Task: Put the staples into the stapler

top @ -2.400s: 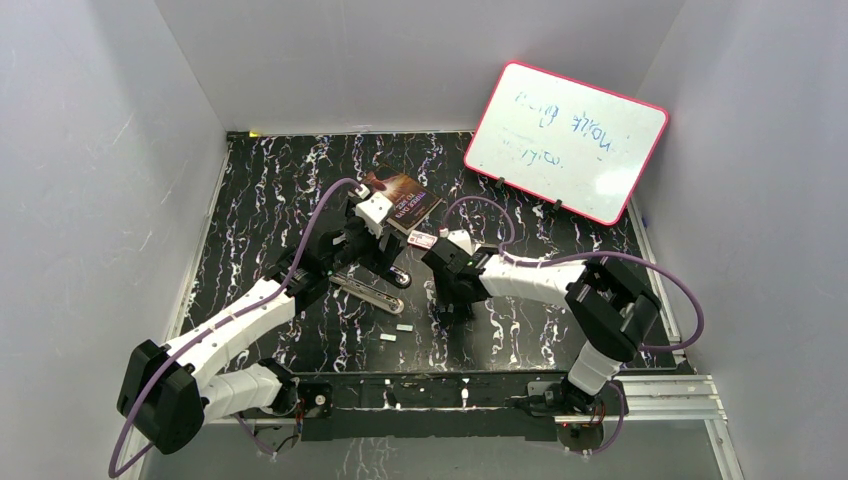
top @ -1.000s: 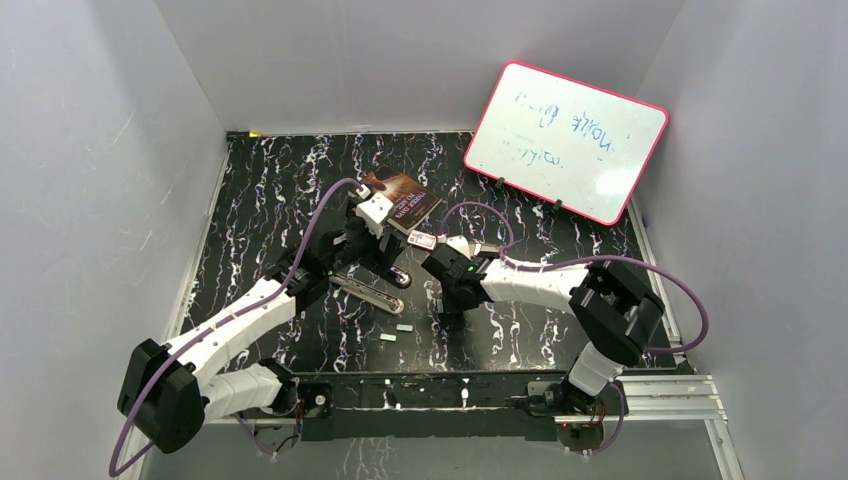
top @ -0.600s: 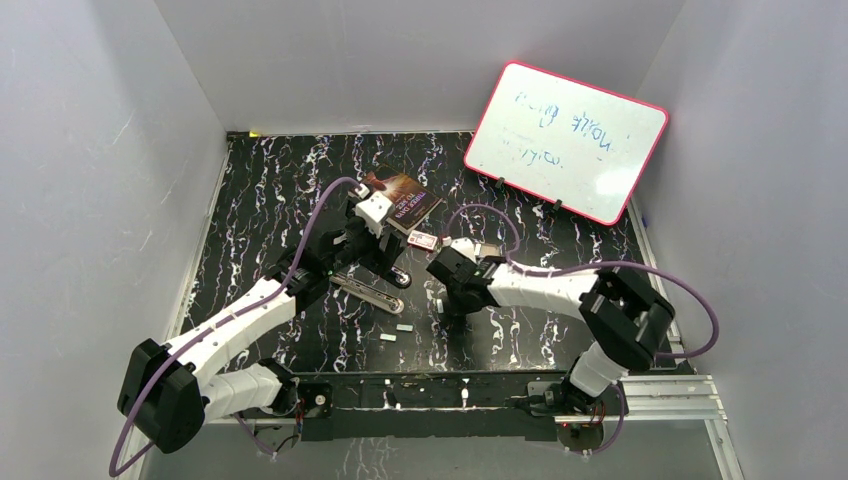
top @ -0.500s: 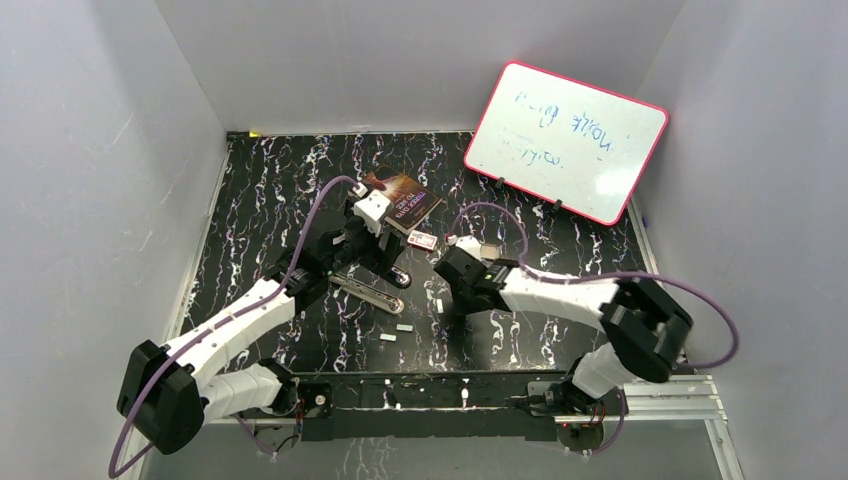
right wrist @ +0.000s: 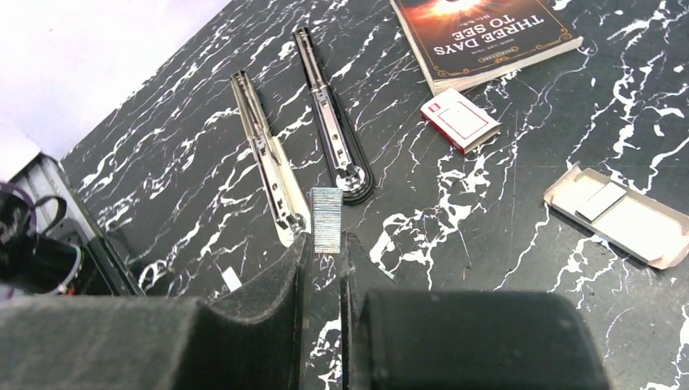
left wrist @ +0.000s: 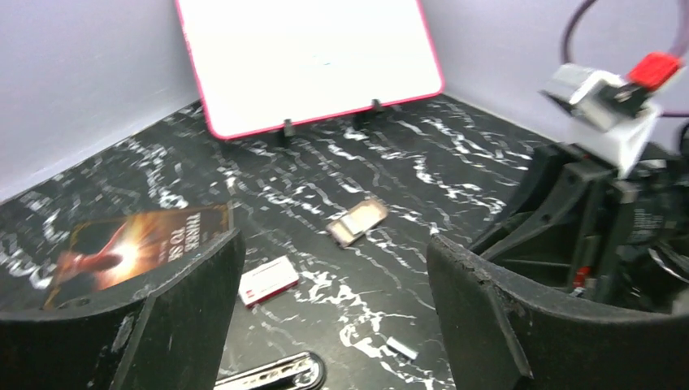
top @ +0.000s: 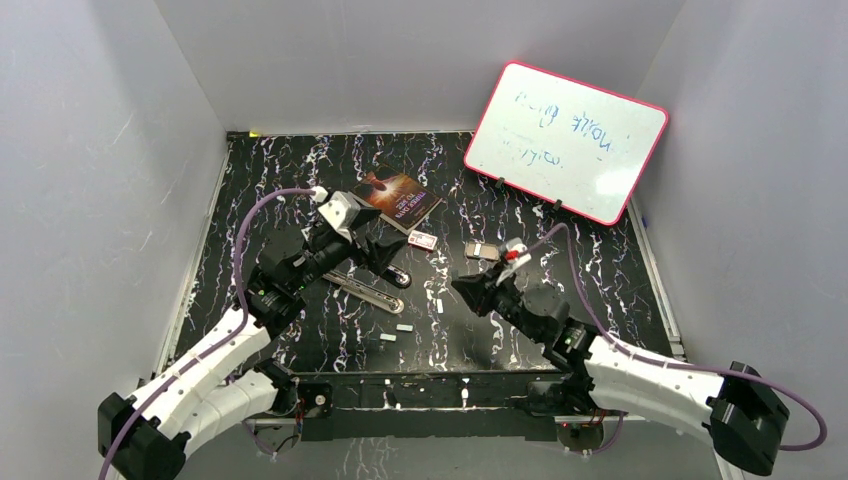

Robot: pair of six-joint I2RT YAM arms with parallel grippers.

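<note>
A book lies flat on the black marbled table. A pink-framed whiteboard stands tilted at the far right corner.

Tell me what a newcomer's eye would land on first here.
The pink-framed whiteboard leaning at the far right corner draws the eye first. Next comes the right gripper, pinching a strip of staples between its fingertips. The stapler lies opened flat, its two rails splayed, on the black marbled table just in front of the book.
</note>
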